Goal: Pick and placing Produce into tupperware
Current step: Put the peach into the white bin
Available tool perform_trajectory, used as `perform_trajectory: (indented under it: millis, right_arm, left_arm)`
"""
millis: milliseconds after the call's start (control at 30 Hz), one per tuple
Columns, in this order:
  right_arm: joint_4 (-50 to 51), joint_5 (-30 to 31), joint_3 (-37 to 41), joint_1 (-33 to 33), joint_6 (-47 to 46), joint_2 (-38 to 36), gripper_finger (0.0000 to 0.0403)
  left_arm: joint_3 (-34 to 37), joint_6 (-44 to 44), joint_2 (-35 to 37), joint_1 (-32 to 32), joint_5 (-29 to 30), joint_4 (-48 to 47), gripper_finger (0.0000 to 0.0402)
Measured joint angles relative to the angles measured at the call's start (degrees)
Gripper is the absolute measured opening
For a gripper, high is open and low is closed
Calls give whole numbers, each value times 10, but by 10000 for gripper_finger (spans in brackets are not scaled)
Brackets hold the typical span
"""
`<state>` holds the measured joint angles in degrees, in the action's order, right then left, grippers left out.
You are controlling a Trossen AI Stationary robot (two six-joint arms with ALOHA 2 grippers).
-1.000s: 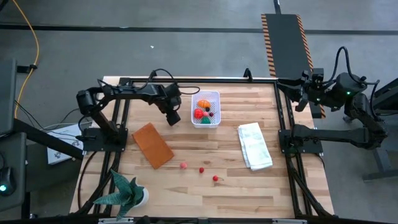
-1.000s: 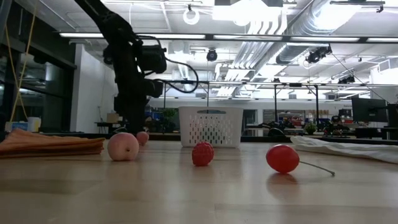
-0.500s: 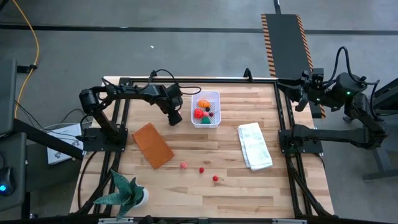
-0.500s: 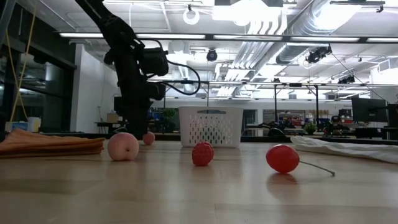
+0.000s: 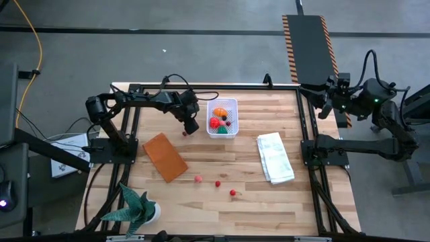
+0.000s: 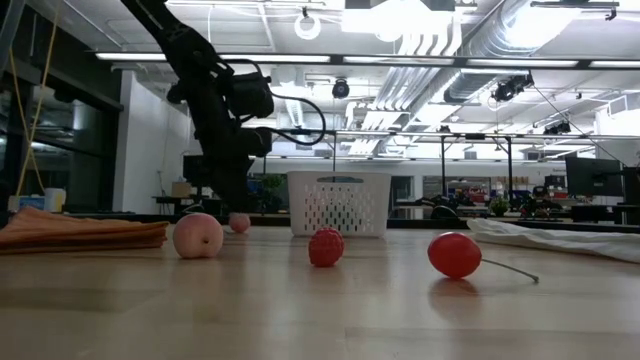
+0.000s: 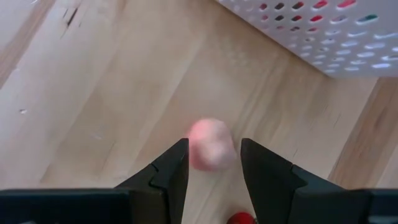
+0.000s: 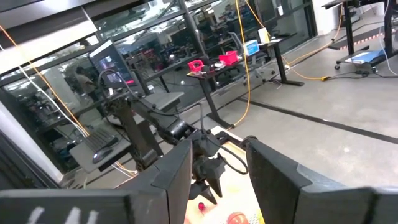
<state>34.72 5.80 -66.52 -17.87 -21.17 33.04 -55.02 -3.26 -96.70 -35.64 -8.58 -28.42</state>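
Observation:
The tupperware (image 5: 222,117) is a white perforated tub near the table's far edge, also in the low view (image 6: 338,203); it holds orange, red, green and dark produce. My left gripper (image 5: 190,125) hangs open just left of the tub, and a small pink ball (image 7: 210,144) lies on the wood below and between its fingers (image 6: 239,222). A pink peach-like piece (image 5: 198,179), a red berry (image 5: 218,183) and a stemmed red cherry (image 5: 232,193) lie on the near half of the table. My right gripper (image 8: 217,168) waits open, raised beyond the table's far right corner.
An orange-brown flat rectangle (image 5: 164,156) lies left of centre, and a folded white cloth (image 5: 275,157) lies on the right. A green spiky plant (image 5: 136,207) stands at the near left corner. Black frame rails run along both sides of the table.
My left gripper has shifted slightly toward the table's right, closer to the tub. The small pink ball now shows on the wood just beside and below it in the high view.

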Motion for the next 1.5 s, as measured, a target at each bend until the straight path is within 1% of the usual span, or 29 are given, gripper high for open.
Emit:
perform_trajectory:
  millis: [133, 433, 867, 967, 1133, 1233, 1367, 1500]
  right_arm:
    - [0, 2, 0, 0, 1, 0, 144]
    - [0, 4, 0, 0, 2, 0, 144]
    - [0, 4, 0, 0, 2, 0, 144]
    - [0, 7, 0, 0, 2, 0, 144]
    - [0, 7, 0, 0, 2, 0, 144]
    - [0, 7, 0, 0, 2, 0, 144]
    - [0, 7, 0, 0, 4, 0, 144]
    - [0, 7, 0, 0, 5, 0, 144]
  left_arm:
    - [0, 2, 0, 0, -1, 0, 136]
    - [0, 35, 0, 0, -38, -1, 136]
    - [0, 49, 0, 0, -35, -5, 136]
    - [0, 50, 0, 0, -35, -5, 148]
    - [0, 50, 0, 0, -25, -5, 190]
    - [0, 50, 0, 0, -23, -7, 209]
    - [0, 53, 0, 0, -23, -9, 216]
    - [0, 61, 0, 0, -23, -13, 211]
